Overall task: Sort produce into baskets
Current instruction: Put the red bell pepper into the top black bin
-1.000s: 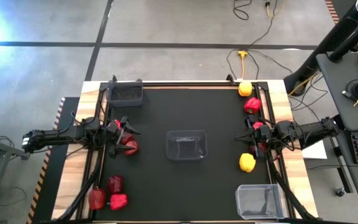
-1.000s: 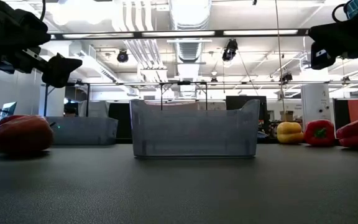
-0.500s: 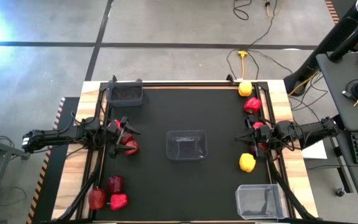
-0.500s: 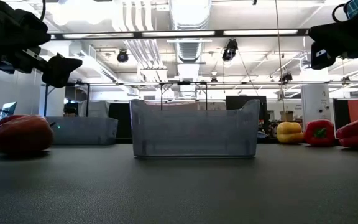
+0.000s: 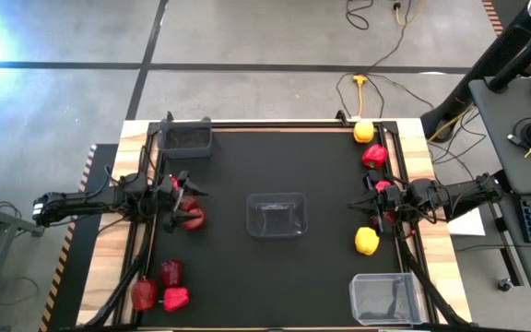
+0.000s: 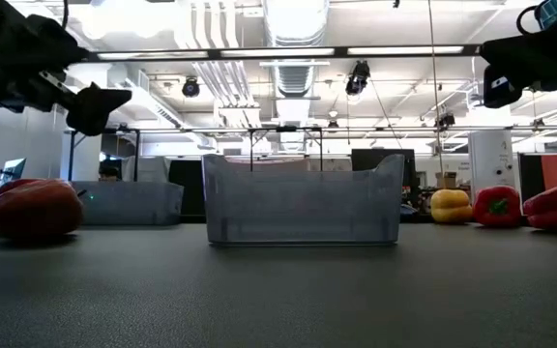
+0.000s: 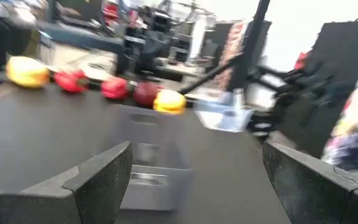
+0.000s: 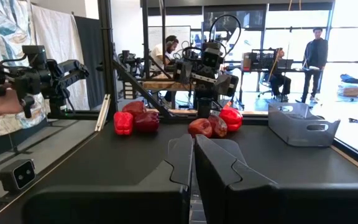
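A: Where do things lie around the clear basket (image 5: 277, 215) in the middle of the black mat (image 5: 275, 277)?

B: The left gripper (image 5: 188, 189) hangs above the mat on the left-arm side of that basket, its fingers (image 7: 98, 177) spread apart with nothing between them. Three red pieces (image 5: 191, 216) lie right beneath it.

A: And the right gripper (image 5: 369, 200)?

B: On the opposite side of the basket, at the mat's edge, fingers (image 8: 219, 163) pressed together and holding nothing. A red piece (image 5: 383, 194) sits close by it, and a yellow pepper (image 5: 366, 241) lies on the mat just beside it, toward the near edge.

A: What of the rest of the produce?

B: Another yellow pepper (image 5: 364, 132) and a red pepper (image 5: 373, 155) lie along the right-arm edge, farther back than the middle basket. Three red pieces (image 5: 161, 286) cluster near the front corner on the left-arm side.

A: The other two baskets?

B: The dark grey basket (image 5: 185, 137) sits in the back corner on the left-arm side. The second clear basket (image 5: 385, 299) stands diagonally opposite, in the front corner on the right-arm side. I can make out no produce in the middle basket.
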You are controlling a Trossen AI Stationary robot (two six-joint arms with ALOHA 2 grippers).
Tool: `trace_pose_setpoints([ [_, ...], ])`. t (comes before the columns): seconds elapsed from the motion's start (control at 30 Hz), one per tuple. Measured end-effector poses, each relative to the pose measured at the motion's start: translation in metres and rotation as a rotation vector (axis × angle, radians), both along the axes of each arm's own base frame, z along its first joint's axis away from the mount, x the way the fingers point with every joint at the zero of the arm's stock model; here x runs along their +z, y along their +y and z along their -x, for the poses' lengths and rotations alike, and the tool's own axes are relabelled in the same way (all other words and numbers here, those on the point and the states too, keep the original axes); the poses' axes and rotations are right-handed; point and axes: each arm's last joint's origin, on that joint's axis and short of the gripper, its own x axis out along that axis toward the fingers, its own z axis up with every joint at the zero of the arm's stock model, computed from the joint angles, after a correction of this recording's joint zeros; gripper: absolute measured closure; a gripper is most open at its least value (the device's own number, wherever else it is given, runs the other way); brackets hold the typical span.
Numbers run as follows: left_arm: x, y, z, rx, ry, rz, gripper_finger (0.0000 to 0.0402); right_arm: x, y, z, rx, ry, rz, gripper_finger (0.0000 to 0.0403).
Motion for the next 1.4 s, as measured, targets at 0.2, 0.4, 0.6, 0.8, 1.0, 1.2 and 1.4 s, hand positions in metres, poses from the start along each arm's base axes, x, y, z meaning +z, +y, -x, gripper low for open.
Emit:
trace_pose_setpoints([
  [0.2,0.012,0.000,-0.002,0.013,-0.141,-0.015,0.0061,0.000,0.000,0.000,0.000,0.000,0.000,0.0392],
  [0.4,0.026,0.001,-0.004,-0.003,-0.251,0.168,0.0061,0.000,0.000,0.000,0.000,0.000,0.000,0.0392],
  [0.6,0.028,0.002,-0.011,-0.001,-0.251,0.186,0.0061,0.000,0.000,0.000,0.000,0.000,0.000,0.0392],
  [0.8,0.050,0.003,-0.018,0.002,-0.320,0.168,0.0061,0.000,0.000,0.000,0.000,0.000,0.000,0.0392],
  [1.0,0.061,0.004,-0.027,0.029,-0.280,0.106,0.0061,0.000,0.000,0.000,0.000,0.000,0.000,0.0392],
  [1.2,0.073,0.015,-0.037,0.404,0.176,0.157,0.0061,0.000,0.000,0.000,0.000,0.000,0.000,0.0392],
  [1.4,0.086,0.020,-0.031,0.683,0.663,0.211,0.0061,0.000,0.000,0.000,0.000,0.000,0.000,0.0392],
])
